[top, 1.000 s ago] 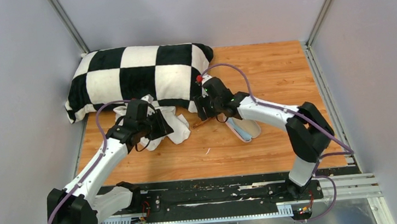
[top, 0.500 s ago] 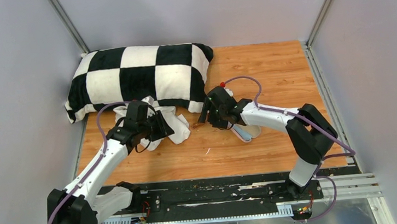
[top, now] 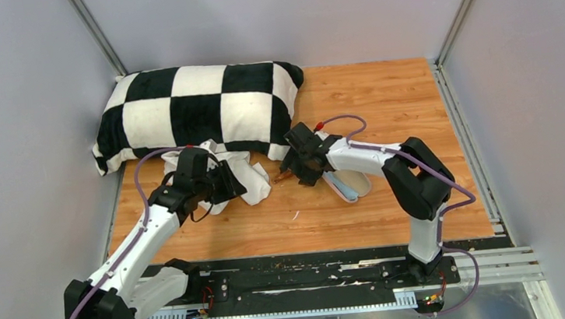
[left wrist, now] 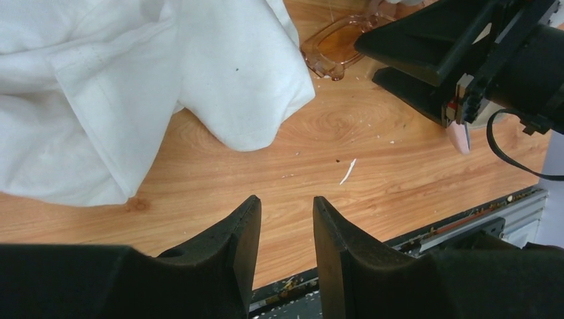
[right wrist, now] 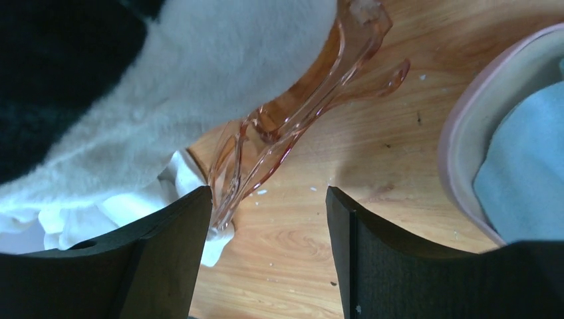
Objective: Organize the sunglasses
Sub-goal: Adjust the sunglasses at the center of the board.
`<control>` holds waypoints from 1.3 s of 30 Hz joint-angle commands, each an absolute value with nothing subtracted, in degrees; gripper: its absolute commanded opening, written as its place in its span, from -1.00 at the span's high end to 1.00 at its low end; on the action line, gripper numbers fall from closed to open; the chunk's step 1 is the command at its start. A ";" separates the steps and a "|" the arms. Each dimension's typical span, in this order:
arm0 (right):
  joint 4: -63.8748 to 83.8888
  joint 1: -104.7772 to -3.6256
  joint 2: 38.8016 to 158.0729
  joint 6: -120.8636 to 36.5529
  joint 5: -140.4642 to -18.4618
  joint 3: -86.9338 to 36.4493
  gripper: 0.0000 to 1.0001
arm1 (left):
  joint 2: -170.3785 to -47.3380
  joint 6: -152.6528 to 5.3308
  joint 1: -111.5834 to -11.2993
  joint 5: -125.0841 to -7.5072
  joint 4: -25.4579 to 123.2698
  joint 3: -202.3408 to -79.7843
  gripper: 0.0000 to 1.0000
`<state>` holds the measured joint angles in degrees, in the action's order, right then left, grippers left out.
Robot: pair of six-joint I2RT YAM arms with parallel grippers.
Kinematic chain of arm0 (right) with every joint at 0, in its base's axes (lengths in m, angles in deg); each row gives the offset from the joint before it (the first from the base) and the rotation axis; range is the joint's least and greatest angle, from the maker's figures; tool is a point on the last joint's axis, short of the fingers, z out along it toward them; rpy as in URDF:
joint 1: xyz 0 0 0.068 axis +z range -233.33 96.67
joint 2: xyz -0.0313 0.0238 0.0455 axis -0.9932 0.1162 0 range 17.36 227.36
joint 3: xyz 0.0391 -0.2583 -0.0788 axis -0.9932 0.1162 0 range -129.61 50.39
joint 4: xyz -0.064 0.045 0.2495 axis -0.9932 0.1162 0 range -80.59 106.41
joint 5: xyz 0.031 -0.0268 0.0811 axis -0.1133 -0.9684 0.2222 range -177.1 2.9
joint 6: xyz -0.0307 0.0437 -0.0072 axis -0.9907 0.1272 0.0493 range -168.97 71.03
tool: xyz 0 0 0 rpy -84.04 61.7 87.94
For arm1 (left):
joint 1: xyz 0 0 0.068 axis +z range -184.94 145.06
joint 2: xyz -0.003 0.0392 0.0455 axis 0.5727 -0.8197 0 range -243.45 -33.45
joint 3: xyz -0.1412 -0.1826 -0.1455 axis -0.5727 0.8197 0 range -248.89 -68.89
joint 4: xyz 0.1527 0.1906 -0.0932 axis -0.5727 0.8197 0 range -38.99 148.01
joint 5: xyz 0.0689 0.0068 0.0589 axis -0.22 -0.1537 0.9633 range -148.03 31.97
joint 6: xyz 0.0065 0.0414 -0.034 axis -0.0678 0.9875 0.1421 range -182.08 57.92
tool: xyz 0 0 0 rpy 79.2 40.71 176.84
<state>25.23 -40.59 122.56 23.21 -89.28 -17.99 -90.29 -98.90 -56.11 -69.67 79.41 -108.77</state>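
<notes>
**Wooden table** (top: pixel 392 110), holding these things.

1. **Sunglasses** (right wrist: pixel 292 126): clear amber-pink frame, lying flat on the wood near the middle of the table. The upper end lies just beside the pillow's near right corner. The lower end lies against the white cloth and close to one finger of the right gripper. Outside the case.
2. **Pink case** (right wrist: pixel 459 133): oblong, lying open, cream inside, to the right of the sunglasses and apart from them. Contents: one **light-blue cloth** (right wrist: pixel 525 179), and nothing else can be seen in it.
3. **Checkered pillow** (top: pixel 196 109): black and white, at the far left corner.
4. **White cloth** (left wrist: pixel 133 86): crumpled, at the pillow's near edge.
5. **Right gripper** (right wrist: pixel 267 199): low over the sunglasses with jaws spread wide, holding nothing.
6. **Left gripper** (left wrist: pixel 286 206): near the white cloth, with jaws narrowly parted over bare wood and nothing between them.
</notes>
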 commanded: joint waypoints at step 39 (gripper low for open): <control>33.60 -40.25 121.28 -10.24 -85.18 -15.09 0.11 | -90.41 -98.76 -55.86 -73.89 75.33 -105.54 0.20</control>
